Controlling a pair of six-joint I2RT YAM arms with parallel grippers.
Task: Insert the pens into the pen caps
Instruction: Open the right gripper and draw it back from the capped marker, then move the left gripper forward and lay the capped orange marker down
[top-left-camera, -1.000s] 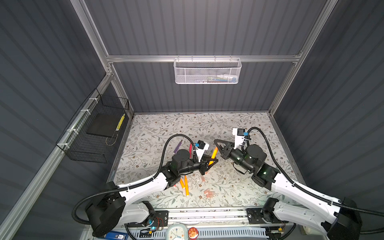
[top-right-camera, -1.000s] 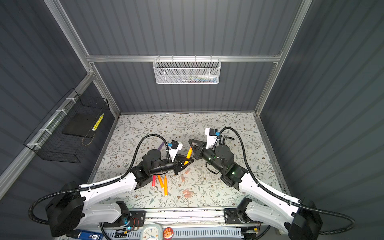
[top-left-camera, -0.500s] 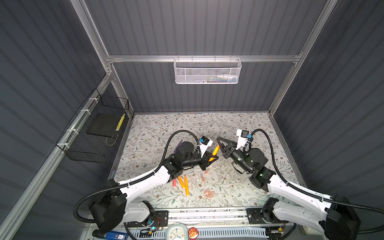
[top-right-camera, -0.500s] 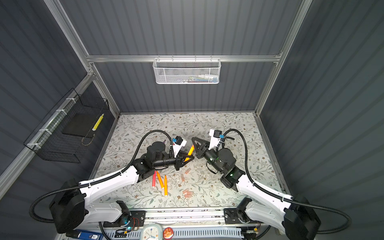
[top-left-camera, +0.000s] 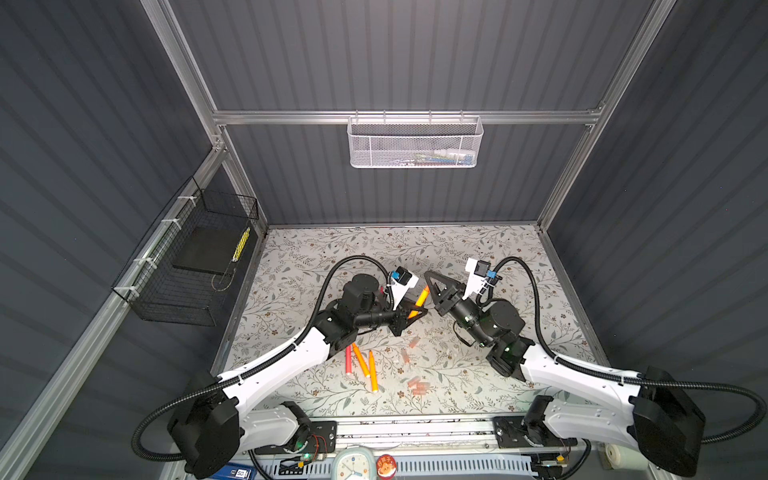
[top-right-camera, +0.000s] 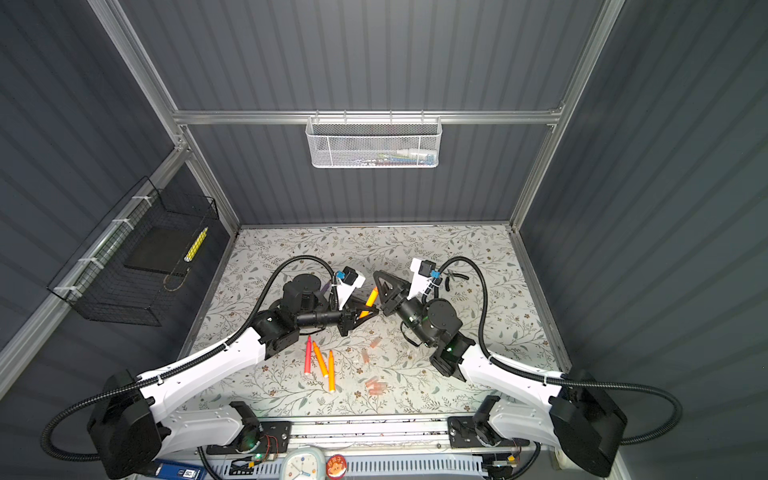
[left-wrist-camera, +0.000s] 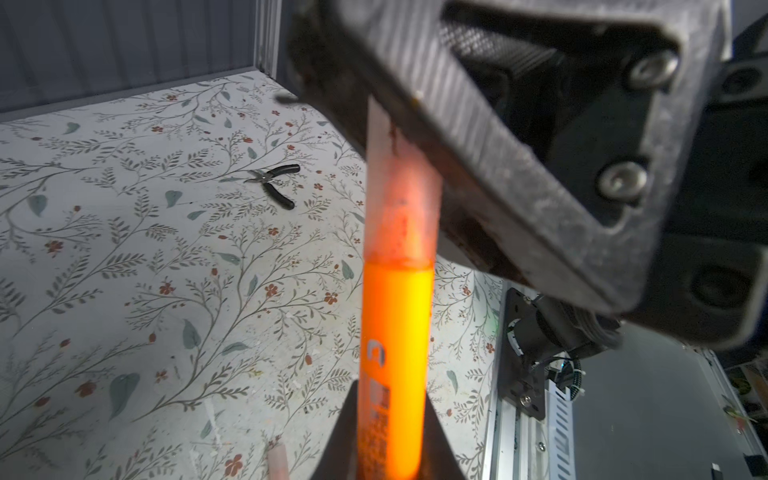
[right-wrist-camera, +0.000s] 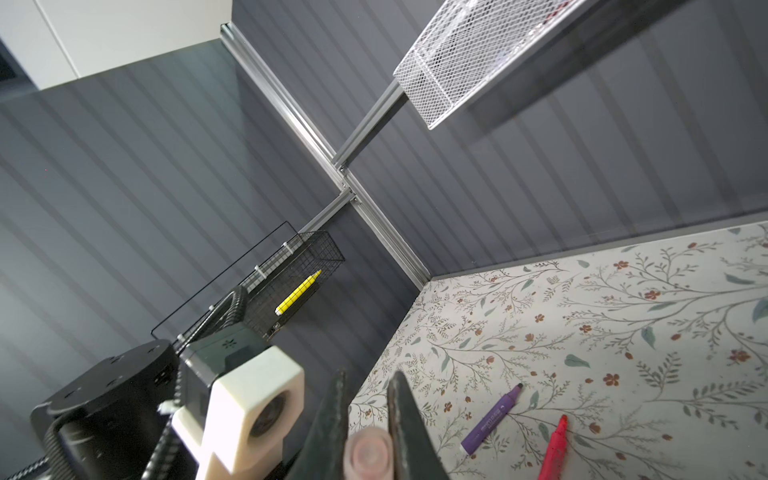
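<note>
One orange pen is pinched by the closed left gripper, its tip inside a cap the right gripper clamps.

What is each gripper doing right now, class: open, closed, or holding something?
Left gripper: closed on the orange pen.
Right gripper: closed on a pen cap.

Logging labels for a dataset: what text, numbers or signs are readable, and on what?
"50", probably: label on the blue box, front edge.
White print on the orange pen: too blurred to read.
Print on the purple pen: too small to read.
Numerals on the clock: too small.
Characters on the red badge: too small.
</note>
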